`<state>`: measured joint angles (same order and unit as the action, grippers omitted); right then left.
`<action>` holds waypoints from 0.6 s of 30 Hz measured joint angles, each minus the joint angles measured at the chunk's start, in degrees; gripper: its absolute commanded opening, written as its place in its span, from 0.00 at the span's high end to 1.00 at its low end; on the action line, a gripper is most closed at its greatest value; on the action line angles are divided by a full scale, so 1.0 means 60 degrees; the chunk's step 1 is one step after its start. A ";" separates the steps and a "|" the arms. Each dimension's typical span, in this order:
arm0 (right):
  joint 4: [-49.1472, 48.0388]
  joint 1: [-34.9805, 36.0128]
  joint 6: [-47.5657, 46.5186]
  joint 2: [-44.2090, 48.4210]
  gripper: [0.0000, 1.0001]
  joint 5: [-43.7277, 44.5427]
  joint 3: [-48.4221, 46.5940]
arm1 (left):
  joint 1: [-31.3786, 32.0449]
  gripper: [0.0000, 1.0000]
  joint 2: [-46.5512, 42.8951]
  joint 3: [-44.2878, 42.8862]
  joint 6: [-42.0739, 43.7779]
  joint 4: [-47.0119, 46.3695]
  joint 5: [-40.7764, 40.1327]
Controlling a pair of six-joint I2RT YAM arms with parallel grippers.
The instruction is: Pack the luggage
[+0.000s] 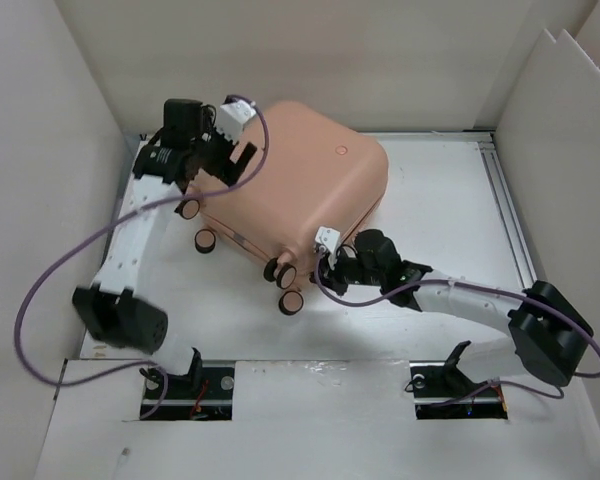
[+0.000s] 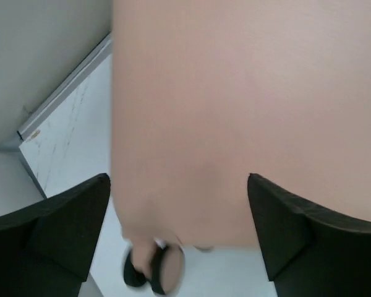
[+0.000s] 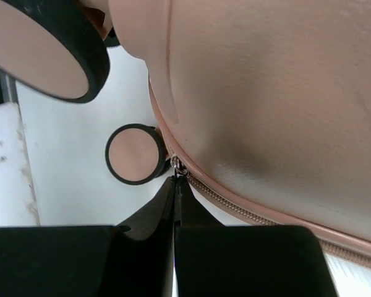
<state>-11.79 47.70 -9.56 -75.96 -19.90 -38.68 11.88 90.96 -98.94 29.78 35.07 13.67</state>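
Note:
The luggage (image 1: 305, 175), a peach-pink hard-shell suitcase, lies closed and flat on the white table, its black-rimmed wheels (image 1: 292, 301) facing the near left. My left gripper (image 1: 223, 168) stands open over the case's far-left corner. In the left wrist view its black fingers (image 2: 80, 210) spread wide on either side of the shell (image 2: 235, 111), with nothing between them and a wheel (image 2: 154, 269) below. My right gripper (image 1: 326, 262) sits at the near edge of the case. In the right wrist view it (image 3: 175, 180) is shut on the metal zipper pull (image 3: 179, 167), beside the zipper track (image 3: 235, 207).
White panel walls (image 1: 40, 120) enclose the table on the left, back and right. A metal rail (image 1: 510, 215) runs along the table's right side. Purple cables (image 1: 40, 290) loop from both arms. Two wheels (image 3: 134, 154) lie close to the right fingertips.

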 measured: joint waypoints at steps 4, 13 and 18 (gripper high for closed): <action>-0.0714 -0.0047 0.0663 -0.0936 1.00 -0.0430 -0.0466 | 0.1129 0.01 -0.2626 0.1330 0.1410 0.1402 0.0444; -0.1559 -0.0062 0.1672 -0.1745 1.00 -0.0586 -0.0809 | 0.2692 0.01 -0.2976 0.3643 0.2127 0.3807 0.1497; -0.1625 -0.0066 0.2007 -0.1778 1.00 -0.0499 -0.0809 | 0.2688 0.01 -0.2798 0.4062 0.1843 0.3829 0.1931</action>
<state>-21.54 47.31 2.48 -86.63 -22.90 -43.53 28.01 74.17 -74.56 40.84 58.04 25.26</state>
